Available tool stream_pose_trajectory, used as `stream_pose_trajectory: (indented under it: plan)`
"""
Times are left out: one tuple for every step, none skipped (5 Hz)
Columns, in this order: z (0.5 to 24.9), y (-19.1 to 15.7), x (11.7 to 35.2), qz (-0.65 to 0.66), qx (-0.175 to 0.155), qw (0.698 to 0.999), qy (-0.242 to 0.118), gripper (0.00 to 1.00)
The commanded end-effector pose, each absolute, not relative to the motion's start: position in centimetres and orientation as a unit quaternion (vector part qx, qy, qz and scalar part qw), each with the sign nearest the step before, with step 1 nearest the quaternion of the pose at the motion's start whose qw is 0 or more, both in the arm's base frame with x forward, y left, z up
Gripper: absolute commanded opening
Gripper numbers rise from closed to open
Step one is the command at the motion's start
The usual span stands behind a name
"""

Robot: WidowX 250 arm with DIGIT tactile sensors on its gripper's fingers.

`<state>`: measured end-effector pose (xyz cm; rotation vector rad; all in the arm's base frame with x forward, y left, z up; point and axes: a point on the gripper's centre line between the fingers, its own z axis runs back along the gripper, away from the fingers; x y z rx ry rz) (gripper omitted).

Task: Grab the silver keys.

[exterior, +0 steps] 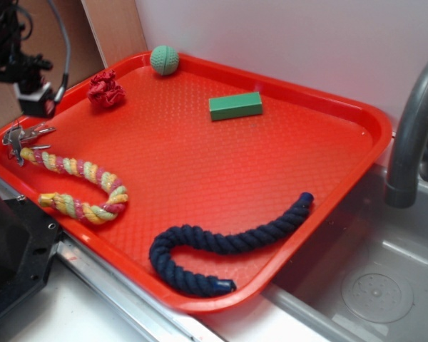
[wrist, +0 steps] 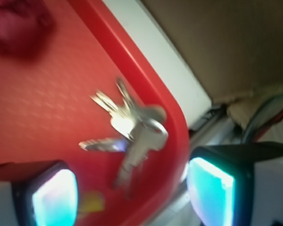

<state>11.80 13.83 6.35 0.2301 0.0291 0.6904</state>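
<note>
I see the keys (wrist: 132, 136) lying flat by the tray (exterior: 200, 178) rim's left corner, touching the rope (exterior: 78, 185) end. Jaws wide, empty, above them. They look light, thin, slippery, splayed; I'd pinch the bunched heads at the ring.

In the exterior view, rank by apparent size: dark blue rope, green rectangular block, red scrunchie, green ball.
1. Dark blue rope, clearly largest.
2. Green rectangular block.
3. Red scrunchie and green ball look alike; not ranked.
</note>
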Motion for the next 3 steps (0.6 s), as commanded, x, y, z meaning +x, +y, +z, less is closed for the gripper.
stream_pose_trajectory:
  plan:
    - [4.3, 13.3, 10.1, 0.346, 0.106, 0.932, 0.002, 0.00]
    - [2.9, 13.3, 11.0, 0.310, 0.108, 0.945, -0.004, 0.00]
    - [2.4, 13.5, 11.4, 0.280, 0.114, 0.953, -0.001, 0.00]
